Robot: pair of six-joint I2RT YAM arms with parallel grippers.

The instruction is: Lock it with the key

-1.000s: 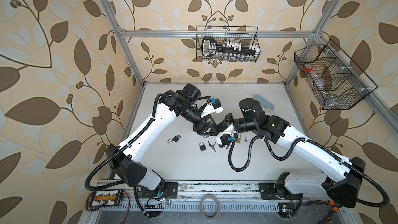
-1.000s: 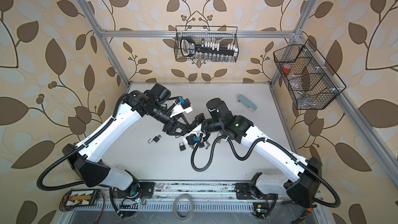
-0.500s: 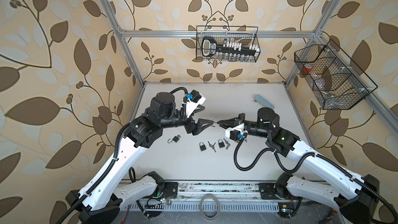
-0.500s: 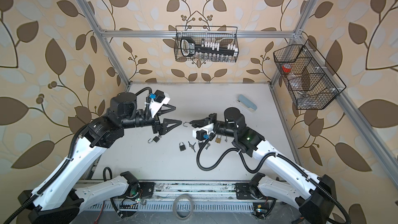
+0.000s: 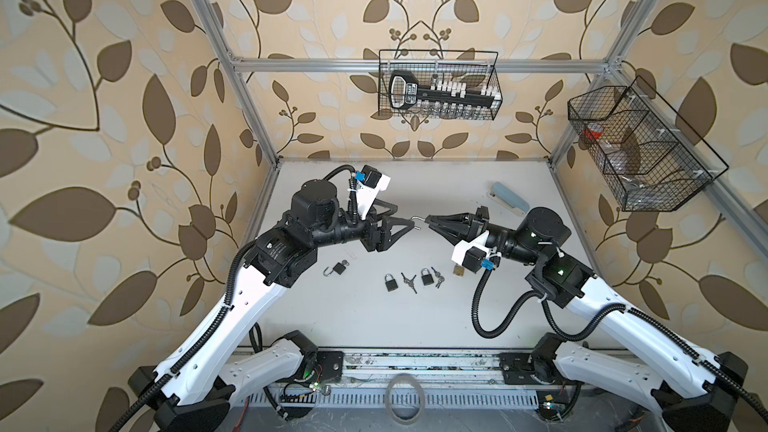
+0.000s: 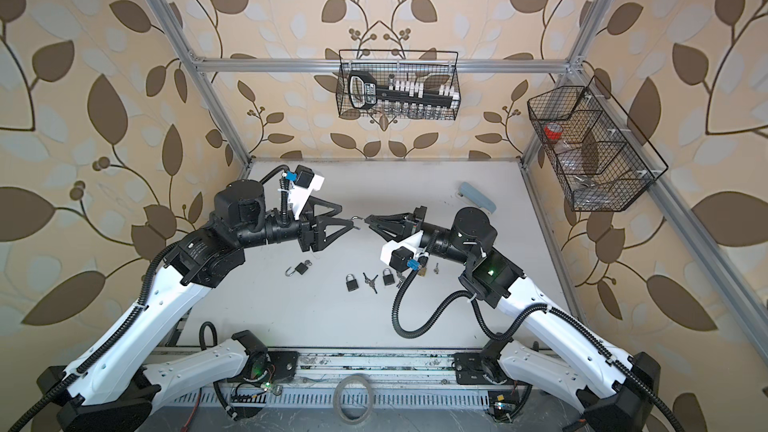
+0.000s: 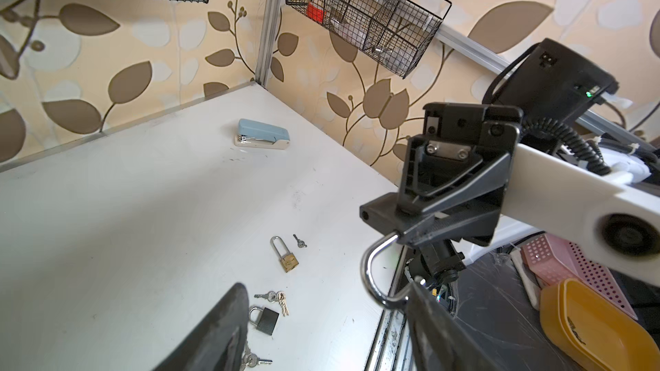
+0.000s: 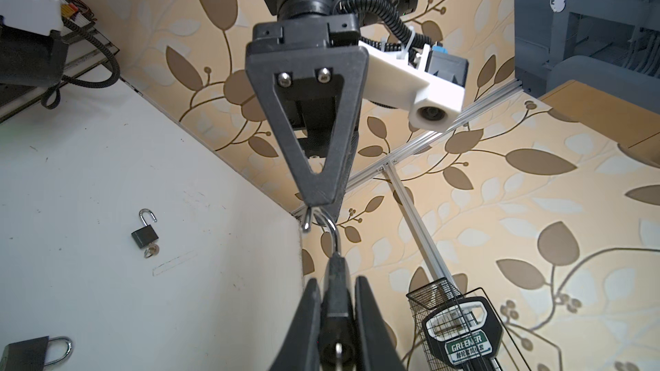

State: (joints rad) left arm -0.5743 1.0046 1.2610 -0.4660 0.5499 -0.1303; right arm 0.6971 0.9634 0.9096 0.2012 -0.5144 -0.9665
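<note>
The right hand (image 5: pixel 433 220) pinches the padlock (image 8: pixel 335 269) by its body, in the air above the surface (image 5: pixel 353 326), at 12 o'clock from the loose locks (image 5: pixel 390 282). At the padlock's 9 o'clock the left hand (image 5: pixel 406 224) is spread, one finger (image 7: pixel 428 315) touching the shackle (image 7: pixel 368 273).

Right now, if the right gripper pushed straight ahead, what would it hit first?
Probably the left gripper: the padlock held in the right gripper reaches it with its shackle.
</note>
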